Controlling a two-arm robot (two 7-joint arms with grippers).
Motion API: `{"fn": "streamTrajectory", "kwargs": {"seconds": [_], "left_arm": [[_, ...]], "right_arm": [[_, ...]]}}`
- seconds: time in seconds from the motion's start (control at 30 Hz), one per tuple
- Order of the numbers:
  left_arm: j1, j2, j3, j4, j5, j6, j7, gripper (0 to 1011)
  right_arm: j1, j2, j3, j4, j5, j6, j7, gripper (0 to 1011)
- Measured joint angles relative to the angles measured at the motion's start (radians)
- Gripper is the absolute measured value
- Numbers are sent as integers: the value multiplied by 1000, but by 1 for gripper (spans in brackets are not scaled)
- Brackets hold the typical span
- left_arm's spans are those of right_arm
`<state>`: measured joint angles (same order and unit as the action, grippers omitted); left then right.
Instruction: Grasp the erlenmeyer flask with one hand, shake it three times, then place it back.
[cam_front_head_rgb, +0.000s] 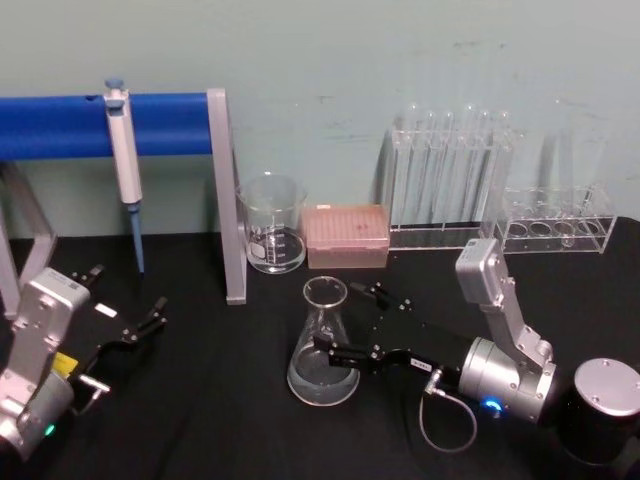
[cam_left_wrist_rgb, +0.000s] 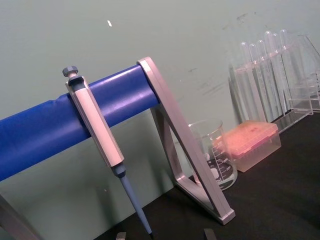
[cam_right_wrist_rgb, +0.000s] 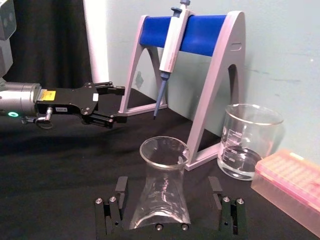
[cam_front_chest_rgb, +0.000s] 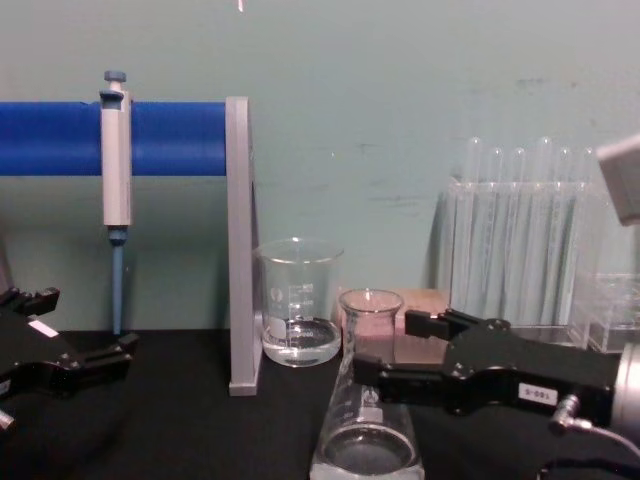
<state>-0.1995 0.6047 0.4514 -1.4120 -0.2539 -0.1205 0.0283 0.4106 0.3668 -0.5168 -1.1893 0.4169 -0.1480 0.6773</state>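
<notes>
As end effector (cam_front_head_rgb: 349, 318) flanks flask (cam_front_head_rgb: 322, 372), seemingly near-empty

Toward my palm, the erlenmeyer flask (cam_right_wrist_rgb: 161, 165) loses its base behind my claw (cam_right_wrist_rgb: 168, 184) and the wrist view's edge. From the chest, my near finger (cam_front_chest_rgb: 400, 378) crosses its neck, so I cannot tell whether I touch glass. Its markings are too small to read.

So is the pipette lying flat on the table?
No, the pipette hangs upright, clipped on the blue bar of its stand.
</notes>
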Motion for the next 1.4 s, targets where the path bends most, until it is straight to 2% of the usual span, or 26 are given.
{"fn": "streamTrajectory", "kwargs": {"seconds": [0.8,1.4], "left_arm": [[0,0,0,0,0,0,0,1001],[0,0,0,0,0,0,0,1001]], "right_arm": [[76,-73,-36,118,-31,-13,4,1003],[79,-80,-34,124,-42,-14,-10,1003]]}}
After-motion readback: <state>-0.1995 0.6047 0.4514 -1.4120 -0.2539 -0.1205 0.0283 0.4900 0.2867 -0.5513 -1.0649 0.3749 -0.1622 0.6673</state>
